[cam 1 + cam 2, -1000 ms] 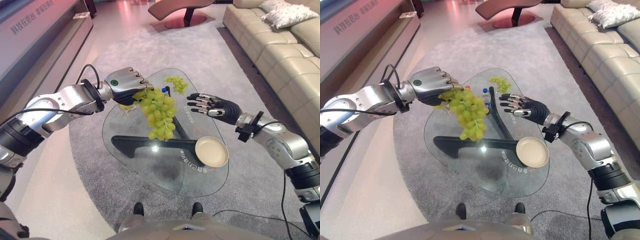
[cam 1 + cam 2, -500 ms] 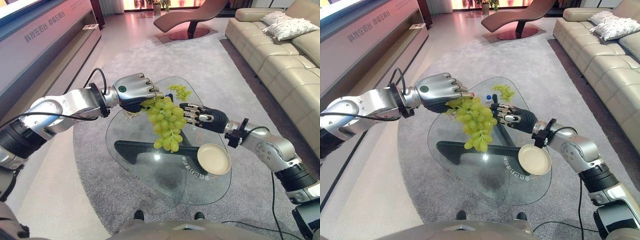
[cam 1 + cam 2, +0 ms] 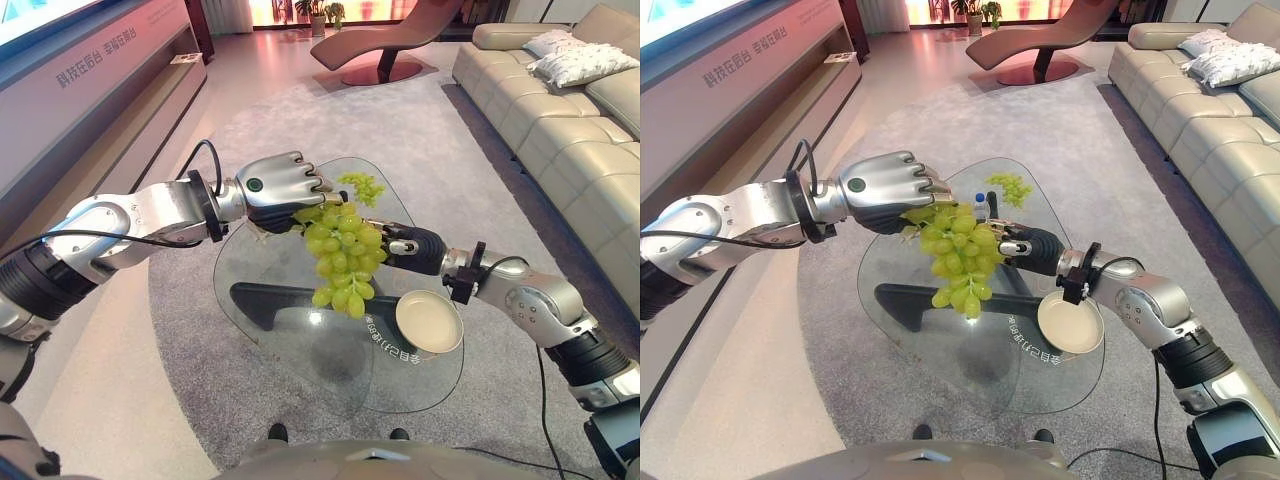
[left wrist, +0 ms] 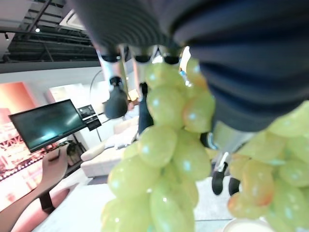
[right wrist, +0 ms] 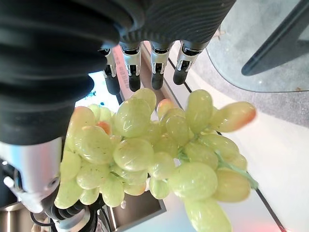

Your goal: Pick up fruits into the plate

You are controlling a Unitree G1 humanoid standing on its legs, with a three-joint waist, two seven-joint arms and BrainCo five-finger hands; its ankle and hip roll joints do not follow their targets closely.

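Left robot hand [image 3: 278, 186], fingers curled, holds a large bunch of green grapes [image 3: 343, 256] by its top, the bunch hanging in the air above the glass table [image 3: 300, 340]. Right robot hand [image 3: 410, 246] reaches in from the plate's side and meets the bunch at its flank; its fingers [image 5: 155, 67] extend straight along the grapes (seen past them in its own wrist view), not curled round them. The cream plate [image 3: 428, 322] rests on the table near its edge, below and beside the hanging bunch, and holds nothing. A second, smaller bunch of grapes [image 3: 361, 186] lies on the table at the end far from the plate, behind the held bunch. A small bottle with a blue cap [image 3: 981, 203] stands on the table near that smaller bunch. The table stands on a grey rug [image 3: 250, 130]; a beige sofa [image 3: 560, 110] lies beyond the plate.
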